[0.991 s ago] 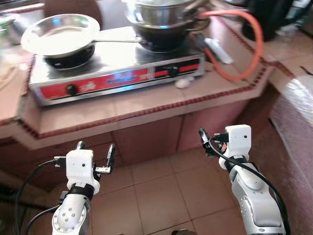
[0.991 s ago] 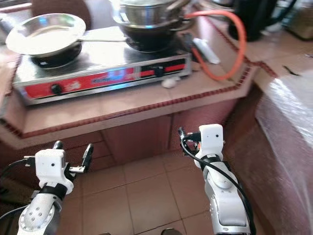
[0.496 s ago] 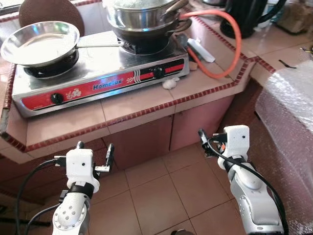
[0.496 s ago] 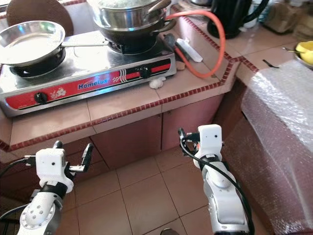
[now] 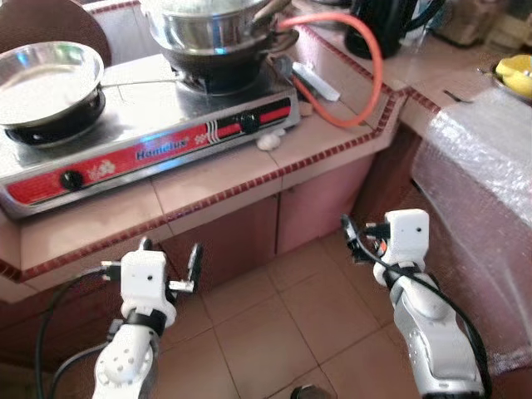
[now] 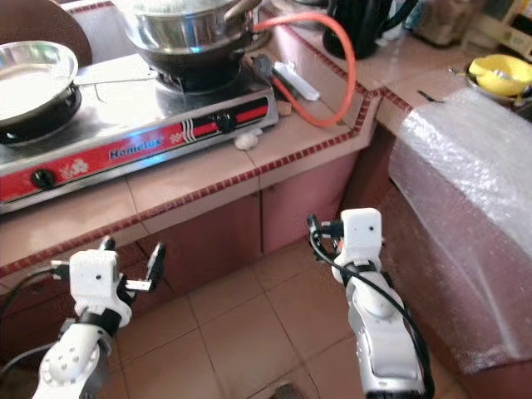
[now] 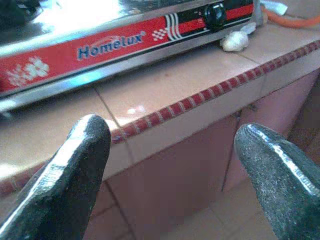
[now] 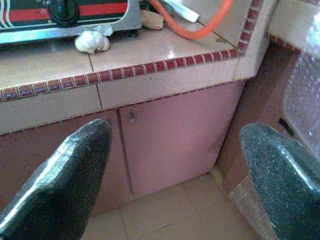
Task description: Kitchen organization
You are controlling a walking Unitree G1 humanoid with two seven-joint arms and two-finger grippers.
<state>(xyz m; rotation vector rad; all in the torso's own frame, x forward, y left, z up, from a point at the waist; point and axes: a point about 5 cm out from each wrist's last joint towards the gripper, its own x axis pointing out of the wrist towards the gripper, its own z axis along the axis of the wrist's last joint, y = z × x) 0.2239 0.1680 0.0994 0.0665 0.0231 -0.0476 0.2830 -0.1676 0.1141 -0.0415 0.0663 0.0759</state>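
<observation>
Nearest, left end effector [image 5: 171, 263] and right end effector [image 8: 170, 165] held low before the cabinet doors, fingers spread wide, nothing gripped. Above, on the tiled worktop [image 5: 224, 170], a garlic bulb [image 5: 269, 140] just beside the stove [image 5: 150, 133]. Farther back, frying pan [image 5: 41, 83] and stacked pots [image 5: 208, 33] on the burners, orange hose [image 5: 374, 75] curling alongside. Judged an approach stage, no item chosen yet. Next likely: raise an arm to worktop height, then settle on one loose item.
</observation>
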